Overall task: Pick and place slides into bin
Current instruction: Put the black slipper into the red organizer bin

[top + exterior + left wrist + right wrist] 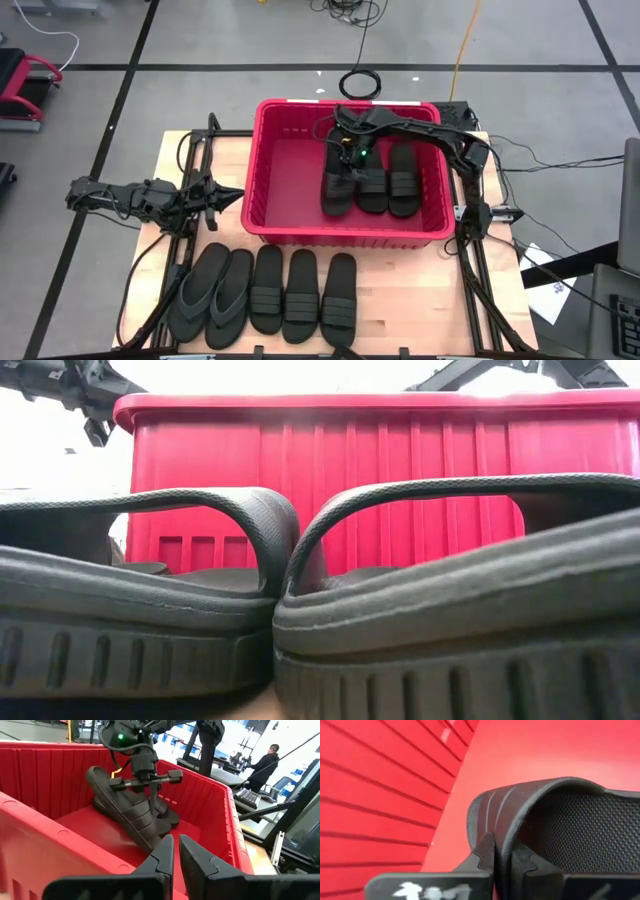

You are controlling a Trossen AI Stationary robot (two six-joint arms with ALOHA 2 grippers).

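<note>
1. High view: red bin (pixel 262 165) sits mid-bench (pixel 400 300). Right gripper (pixel 345 160) is inside it, over the leftmost of three slides in the bin (pixel 372 180).
2. Same view: five more slides (pixel 265 293) in a row on the bench in front of the bin, the two at the left thong-style.
3. Right wrist view: right fingers (pixel 485 852) clenched on the ribbed strap (pixel 520 805) of the held slide (pixel 580 830); the bin's red wall is close alongside.
4. Left wrist view: that slide is tilted, one end raised, the other low near the bin floor. High view hides the tilt.
5. Left gripper (pixel 176 852) sits just outside the bin's left wall, fingers nearly closed, empty.
6. Low view: only two bench slides close up, bin behind.
</note>
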